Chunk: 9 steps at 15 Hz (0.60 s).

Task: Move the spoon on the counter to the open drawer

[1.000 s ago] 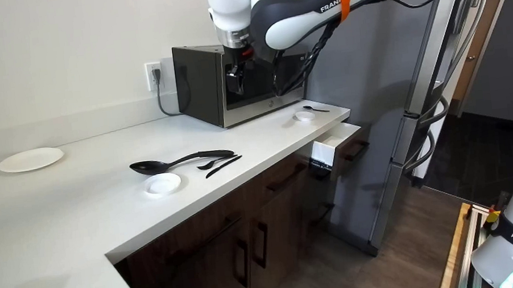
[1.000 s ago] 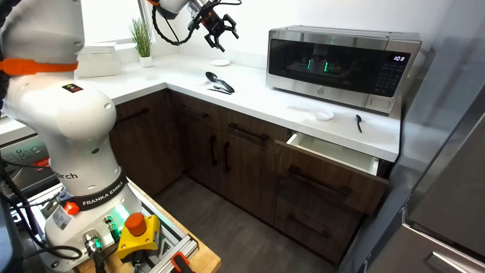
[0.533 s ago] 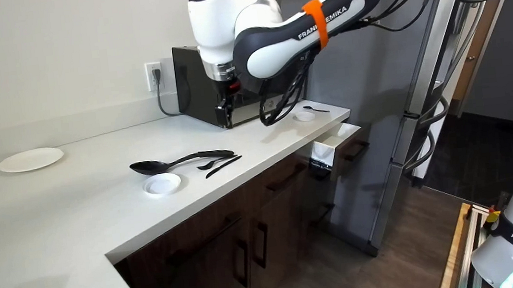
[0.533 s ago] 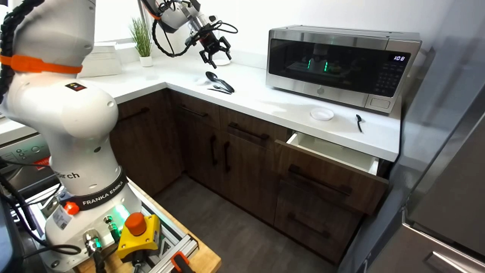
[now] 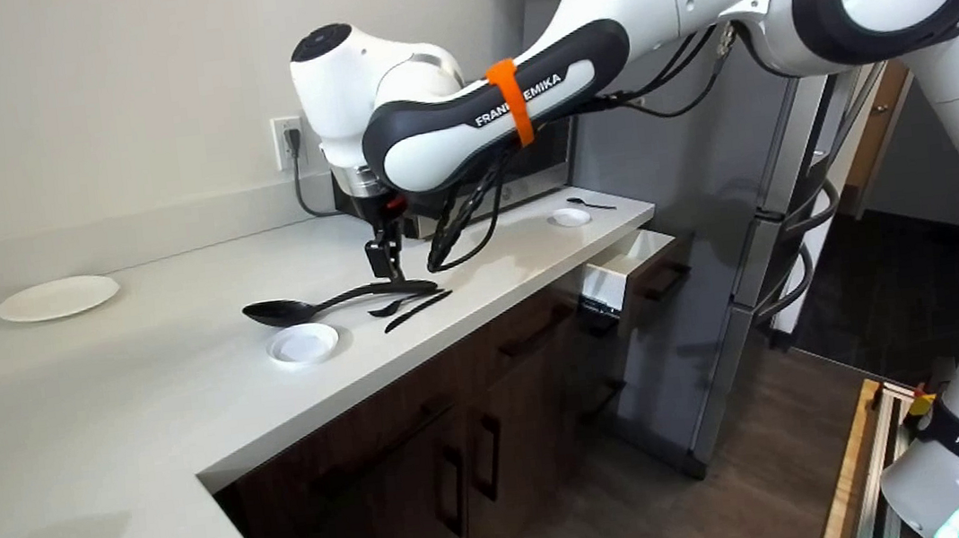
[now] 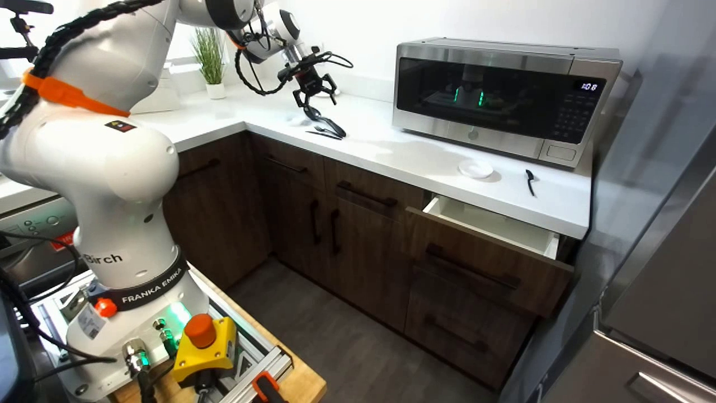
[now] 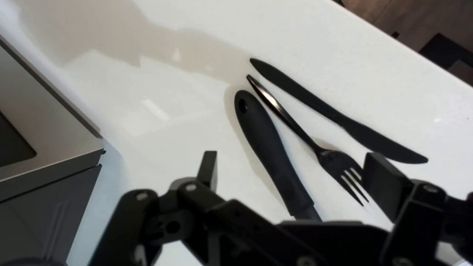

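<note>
The black spoon [image 7: 271, 153] lies on the tabletop [image 5: 141, 389], near a fork [image 7: 326, 156] and a knife [image 7: 332, 114]. The claw [image 7: 295, 171] hangs above, near the spoon's handle, fingers [image 7: 386, 186] spread wide and holding nothing. In both exterior views the drawer [image 6: 492, 221] is pulled out, well apart from the spoon.

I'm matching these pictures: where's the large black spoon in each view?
In an exterior view: large spoon, left of centre, mid-height.
In an exterior view: large spoon, upper half, slightly left of centre.
In the wrist view: only its handle, near the middle, bowl unseen.
Shared landmark: the fork beside that handle.
</note>
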Motion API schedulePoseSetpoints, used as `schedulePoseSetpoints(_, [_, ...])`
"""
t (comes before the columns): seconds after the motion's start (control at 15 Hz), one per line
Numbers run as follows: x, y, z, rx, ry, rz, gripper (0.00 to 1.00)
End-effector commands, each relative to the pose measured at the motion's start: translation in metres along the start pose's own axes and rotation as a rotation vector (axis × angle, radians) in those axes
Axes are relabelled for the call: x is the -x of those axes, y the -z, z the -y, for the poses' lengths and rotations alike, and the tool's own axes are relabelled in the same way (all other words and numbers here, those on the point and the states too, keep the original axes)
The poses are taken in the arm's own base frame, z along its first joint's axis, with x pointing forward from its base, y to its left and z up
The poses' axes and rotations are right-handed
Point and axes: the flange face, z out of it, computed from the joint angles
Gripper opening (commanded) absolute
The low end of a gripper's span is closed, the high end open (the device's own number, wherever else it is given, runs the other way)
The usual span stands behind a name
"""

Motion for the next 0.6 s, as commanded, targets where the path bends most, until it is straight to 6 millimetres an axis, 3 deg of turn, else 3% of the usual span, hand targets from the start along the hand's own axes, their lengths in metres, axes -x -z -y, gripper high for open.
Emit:
schedulePoseSetpoints(0.0, [-0.005,-0.002,-0.001,0.003,0.016,0.015,1.00])
schedulePoseSetpoints(0.53, [-0.024,-0.003,-0.005,-0.076,0.145,-0.017,1.00])
